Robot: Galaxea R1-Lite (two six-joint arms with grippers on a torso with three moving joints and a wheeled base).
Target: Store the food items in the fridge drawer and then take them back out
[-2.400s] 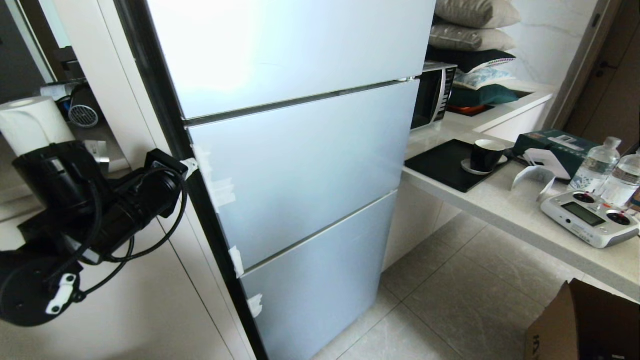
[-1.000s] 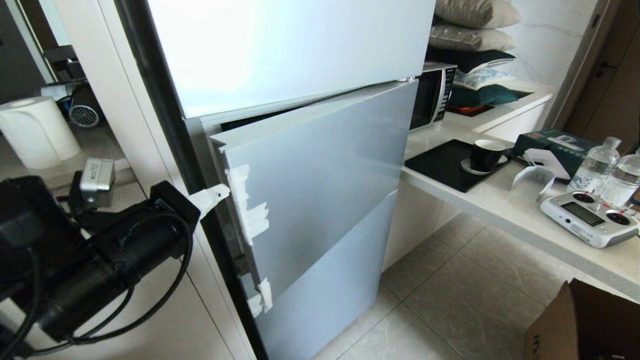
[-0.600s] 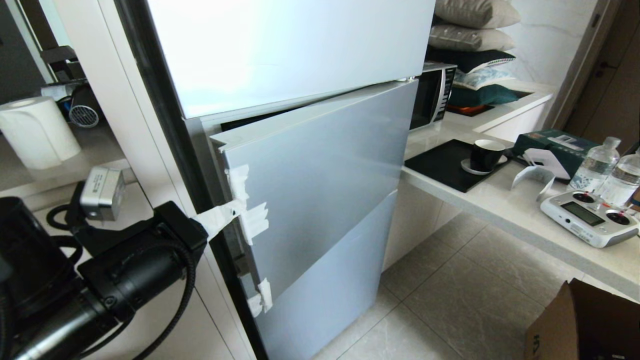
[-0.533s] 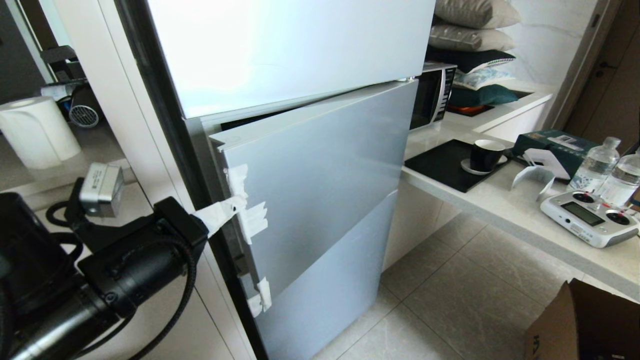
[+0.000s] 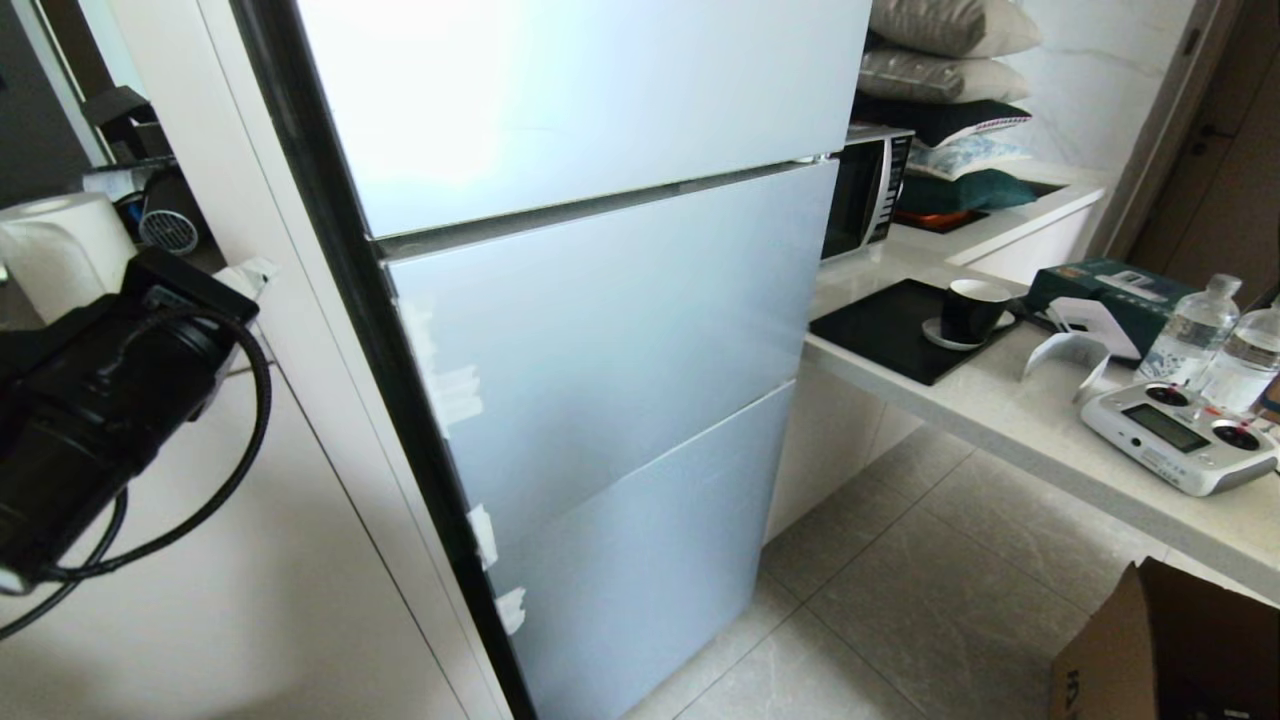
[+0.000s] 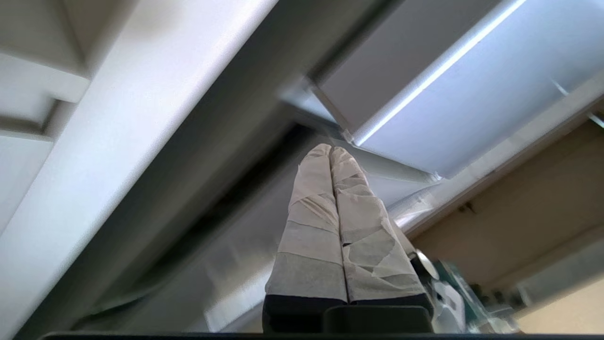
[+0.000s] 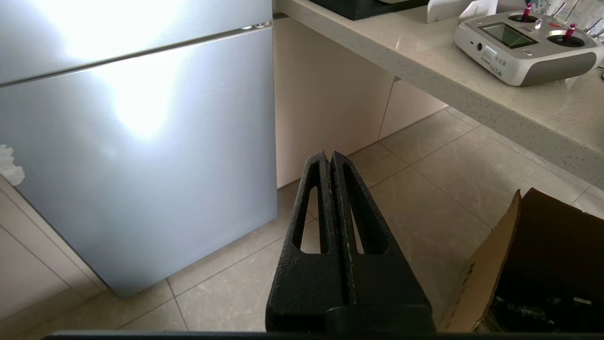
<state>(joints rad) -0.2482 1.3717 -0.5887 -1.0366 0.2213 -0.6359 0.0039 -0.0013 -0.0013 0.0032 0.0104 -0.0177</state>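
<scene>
The left gripper (image 5: pixel 255 275) sits at the left edge of the head view, beside the fridge's dark side, its tape-wrapped fingers (image 6: pixel 330 208) clenched together on nothing. The right gripper (image 7: pixel 330 158) hangs over the floor tiles (image 7: pixel 424 189), jaws pressed together and empty. The silver-blue middle door (image 5: pixel 620 330) sits nearly flush. Neither the fridge drawer nor any food shows.

Home kitchen. Tall silver-blue fridge (image 5: pixel 600 330) w/ three door panels, set betw. white cabinets (image 5: pixel 250 560); microwave (image 5: pixel 868 190) on stone counter (image 5: pixel 1010 420); cup (image 5: pixel 972 308) on black tray (image 5: pixel 885 335); water bottles (image 5: pixel 1195 335); tiled floor (image 5: pixel 900 590); stacked pillows (image 5: pixel 945 60) at rear.
</scene>
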